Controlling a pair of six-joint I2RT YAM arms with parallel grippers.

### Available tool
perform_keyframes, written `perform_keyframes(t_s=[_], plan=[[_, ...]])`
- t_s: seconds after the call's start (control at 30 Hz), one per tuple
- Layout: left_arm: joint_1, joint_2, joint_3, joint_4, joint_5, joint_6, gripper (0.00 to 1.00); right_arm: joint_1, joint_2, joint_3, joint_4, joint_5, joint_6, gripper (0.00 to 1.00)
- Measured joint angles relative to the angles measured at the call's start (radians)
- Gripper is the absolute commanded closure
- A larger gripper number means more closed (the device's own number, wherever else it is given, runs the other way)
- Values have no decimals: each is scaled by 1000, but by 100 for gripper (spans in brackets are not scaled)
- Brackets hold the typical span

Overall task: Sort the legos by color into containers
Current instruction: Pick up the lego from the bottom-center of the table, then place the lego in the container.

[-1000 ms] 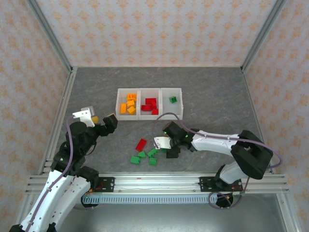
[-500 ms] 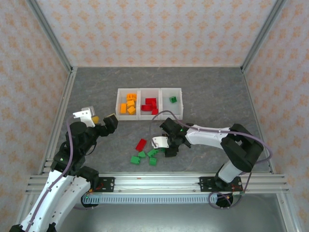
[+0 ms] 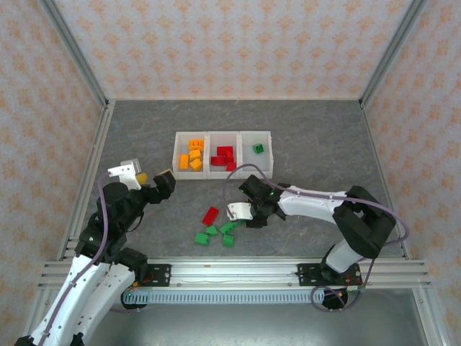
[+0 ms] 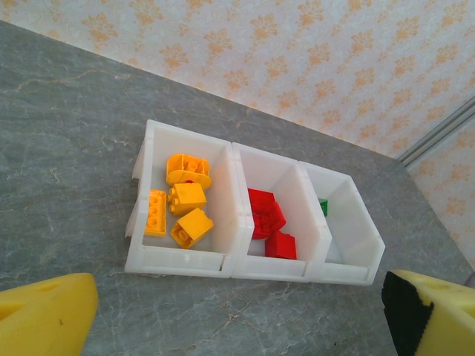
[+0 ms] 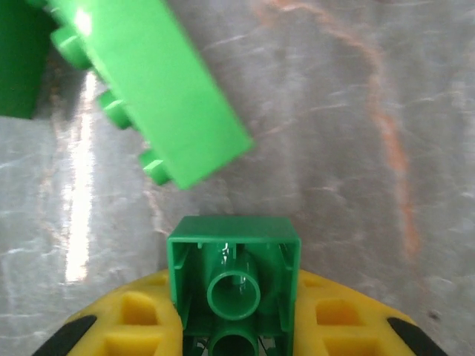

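My left gripper (image 3: 152,180) hangs off the left end of the row of three white see-through plastic bins (image 3: 223,132), a bit closer to me than the row. Its yellow fingers stand wide apart with nothing between them. Its camera looks down into the row.

The left bin holds the orange-yellow studded plastic bricks (image 3: 193,155). The middle bin holds the red studded plastic bricks (image 3: 224,157). The right bin holds one small green studded brick (image 3: 258,148).

On the grey stone-look table (image 3: 324,144), on my side of the middle bin, lies one loose red plastic brick (image 3: 209,215). A little further from the row lie a few loose green plastic bricks (image 3: 202,238).

My right gripper (image 3: 248,216) is down beside them, on my side of the row, about where the middle bin meets the right bin. Its jaws are pinched shut on a small square green plastic brick (image 5: 234,278). In the right wrist camera I see the brick's hollow underside, with a yellow pad on each flat side. A longer green brick (image 5: 171,104) lies close by, not touching it.

I think this brick is very light and hard, so it will not squash. Its sides look smooth and slippery, so it could twist or slide out. The flat sides are the best place to hold it, not the bumps. It belongs in the right bin.
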Motion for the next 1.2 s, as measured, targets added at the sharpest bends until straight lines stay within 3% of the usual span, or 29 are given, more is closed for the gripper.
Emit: perform_keyframes(t_s=[0.17,0.3,0.47,0.67,0.77,0.83,0.9,1.2], plan=[[0,1,0,0,0,0,1,-12,-146,3,98,48,106,91],[0,1,0,0,0,0,1,-78,-192,53,172,56,215,92],[0,1,0,0,0,0,1,-193,-171,89,305,63,333,92],[0,1,-2,2,0,0,1,-319,-11,116,446,89,499,89],[0,5,-8,3,0,-1,1,-328,61,115,505,102,565,79],[0,14,-8,4,0,-1,1,-327,101,116,541,108,603,59],[0,23,-10,3,0,-1,1,-327,133,119,565,112,634,49],[0,41,-10,4,0,-1,1,-325,159,198,589,165,709,41]])
